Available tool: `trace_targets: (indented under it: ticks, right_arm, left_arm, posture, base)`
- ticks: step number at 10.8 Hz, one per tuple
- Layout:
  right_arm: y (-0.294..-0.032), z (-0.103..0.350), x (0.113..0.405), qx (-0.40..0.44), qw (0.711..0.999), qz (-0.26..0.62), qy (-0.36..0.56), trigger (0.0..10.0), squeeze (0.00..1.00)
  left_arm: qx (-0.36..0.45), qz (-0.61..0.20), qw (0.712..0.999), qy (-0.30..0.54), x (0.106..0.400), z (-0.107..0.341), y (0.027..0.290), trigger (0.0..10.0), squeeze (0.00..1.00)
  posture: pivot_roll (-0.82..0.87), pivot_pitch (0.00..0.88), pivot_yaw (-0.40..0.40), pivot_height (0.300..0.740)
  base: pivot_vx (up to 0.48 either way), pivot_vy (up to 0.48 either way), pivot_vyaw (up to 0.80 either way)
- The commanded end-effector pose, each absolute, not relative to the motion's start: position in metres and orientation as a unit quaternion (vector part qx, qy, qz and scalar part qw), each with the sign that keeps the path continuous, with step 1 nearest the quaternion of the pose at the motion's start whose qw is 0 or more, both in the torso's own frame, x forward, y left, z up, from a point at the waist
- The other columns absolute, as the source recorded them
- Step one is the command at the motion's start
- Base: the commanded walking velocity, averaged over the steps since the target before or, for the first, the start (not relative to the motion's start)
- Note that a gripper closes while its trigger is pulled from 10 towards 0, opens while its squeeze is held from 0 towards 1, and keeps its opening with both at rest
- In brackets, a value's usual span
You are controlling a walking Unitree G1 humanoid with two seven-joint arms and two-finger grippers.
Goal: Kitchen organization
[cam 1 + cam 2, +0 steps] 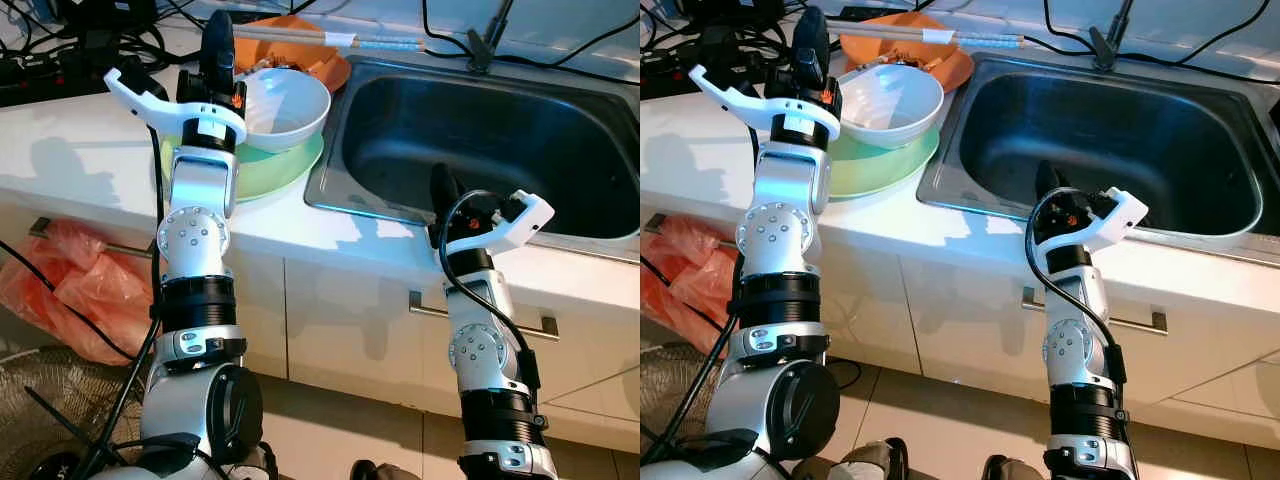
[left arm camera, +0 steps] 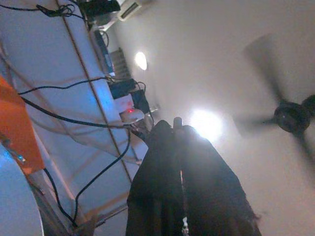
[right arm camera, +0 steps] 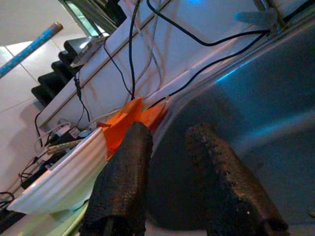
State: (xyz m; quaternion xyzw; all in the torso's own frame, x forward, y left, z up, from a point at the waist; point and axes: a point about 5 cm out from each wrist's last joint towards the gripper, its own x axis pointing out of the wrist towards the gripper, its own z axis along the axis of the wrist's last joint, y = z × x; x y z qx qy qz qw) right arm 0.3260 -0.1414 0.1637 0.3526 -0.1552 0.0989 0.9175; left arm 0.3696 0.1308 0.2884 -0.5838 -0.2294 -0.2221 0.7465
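Three pieces of crockery are sitting stacked on the white counter (image 1: 70,150) just left of the steel sink (image 1: 480,130): a white bowl (image 1: 285,105) nesting on a pale green plate (image 1: 280,165), with an orange plate (image 1: 320,55) tucked behind them and a pair of chopsticks (image 1: 330,38) held in the air above it. The left gripper (image 1: 218,45) is pointing upward right beside the bowl's near rim, and its two black fingers are pressing together with the chopsticks between them. The right gripper (image 1: 442,190) is hovering at the front lip of the sink, its fingers (image 3: 123,182) standing parted and holding nothing. That bowl is looking like glazed ceramic, so I'm judging it rigid, fairly weighty, slick to the touch and quick to chip if knocked against the steel. Pinching the rim, one finger inside and one outside the wall, is looking like the safest hold, lifting straight up so the green plate underneath isn't dragging along.
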Motion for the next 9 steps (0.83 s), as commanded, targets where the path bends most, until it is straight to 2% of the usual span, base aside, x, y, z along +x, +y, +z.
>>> trace_targets:
  ticks: [1,2,3,9]
  right_arm:
    - [-0.141,0.162,0.325,0.363,0.915,0.094,-0.146,10.0,0.00]
    - [-0.139,0.164,0.326,0.364,0.914,0.099,-0.148,10.0,0.07]
    - [-0.136,0.167,0.327,0.373,0.909,0.105,-0.151,10.0,1.00]
    - [-0.135,0.203,0.332,0.469,0.854,0.120,-0.190,10.0,1.00]
  left_arm:
    - [-0.589,-0.234,0.740,-0.225,0.367,0.286,0.127,10.0,0.00]
    - [-0.588,-0.236,0.741,-0.221,0.367,0.284,0.126,10.0,0.00]
    - [-0.588,-0.241,0.741,-0.218,0.366,0.283,0.124,10.0,0.00]
    - [-0.569,-0.261,0.757,-0.189,0.368,0.277,0.112,10.0,0.00]
  posture:
    - [0.08,0.137,-0.007,0.740]
    - [0.08,0.137,-0.010,0.740]
    - [0.08,0.138,-0.011,0.740]
    - [0.07,0.132,-0.010,0.740]
  base:
    - [0.000,0.000,0.00]
    - [0.000,0.000,0.00]
    - [0.000,0.000,0.00]
    - [0.000,0.000,0.00]
